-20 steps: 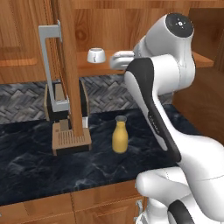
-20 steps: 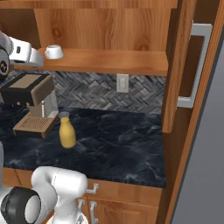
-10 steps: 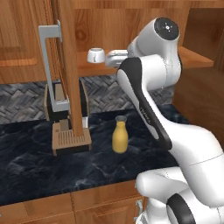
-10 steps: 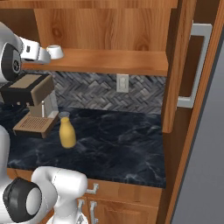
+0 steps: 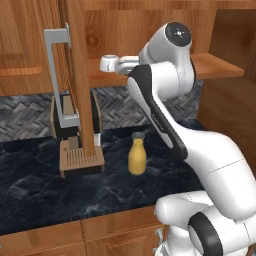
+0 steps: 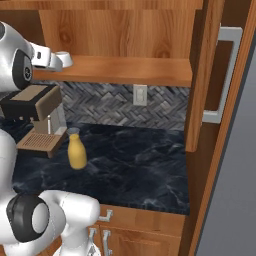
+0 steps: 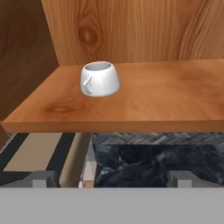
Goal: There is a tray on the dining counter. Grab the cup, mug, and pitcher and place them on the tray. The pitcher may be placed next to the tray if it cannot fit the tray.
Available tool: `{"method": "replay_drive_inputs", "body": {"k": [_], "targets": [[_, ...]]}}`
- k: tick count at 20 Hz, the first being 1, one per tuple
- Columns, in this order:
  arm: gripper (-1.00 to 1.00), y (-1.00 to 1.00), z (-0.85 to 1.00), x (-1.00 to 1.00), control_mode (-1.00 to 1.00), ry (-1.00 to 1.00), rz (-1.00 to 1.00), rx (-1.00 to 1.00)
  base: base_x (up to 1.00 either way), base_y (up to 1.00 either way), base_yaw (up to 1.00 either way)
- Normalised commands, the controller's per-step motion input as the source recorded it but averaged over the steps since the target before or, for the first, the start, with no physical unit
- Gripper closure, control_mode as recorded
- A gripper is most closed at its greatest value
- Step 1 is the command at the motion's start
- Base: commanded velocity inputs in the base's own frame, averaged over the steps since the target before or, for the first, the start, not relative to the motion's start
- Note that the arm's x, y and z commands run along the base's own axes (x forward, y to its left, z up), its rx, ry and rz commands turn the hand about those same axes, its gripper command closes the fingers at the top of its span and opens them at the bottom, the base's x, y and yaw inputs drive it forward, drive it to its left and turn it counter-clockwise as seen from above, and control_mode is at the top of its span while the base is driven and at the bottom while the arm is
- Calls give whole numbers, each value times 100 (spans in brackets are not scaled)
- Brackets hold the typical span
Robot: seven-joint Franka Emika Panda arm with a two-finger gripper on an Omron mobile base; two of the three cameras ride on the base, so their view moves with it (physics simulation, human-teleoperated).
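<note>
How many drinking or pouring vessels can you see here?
2. A white mug sits on the wooden shelf; a yellow pitcher stands on the black counter beside the coffee machine. Others may be hidden.

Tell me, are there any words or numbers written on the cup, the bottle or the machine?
No text can be read anywhere in these pictures.
The white mug on the wooden shelf: plain, no writing.
The yellow pitcher on the black counter: no label shows.
The coffee machine: no brand or buttons with marks that can be read.
The wall outlet: no signs on it.
</note>
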Motion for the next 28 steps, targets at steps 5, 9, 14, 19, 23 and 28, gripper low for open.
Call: {"method": "replay_drive_inputs", "body": {"k": [5,9,14,19,23,28], "targets": [[-100,11,-8,30,-100,0,0,0,0,0,0],[-100,12,-18,22,-100,0,0,0,0,0,0],[-100,10,-11,26,-100,0,0,0,0,0,0],[-100,9,-1,35,-100,0,0,0,0,0,0],[-100,7,0,31,-100,0,0,0,0,0,0],[-100,6,0,31,-100,0,0,0,0,0,0]]}}
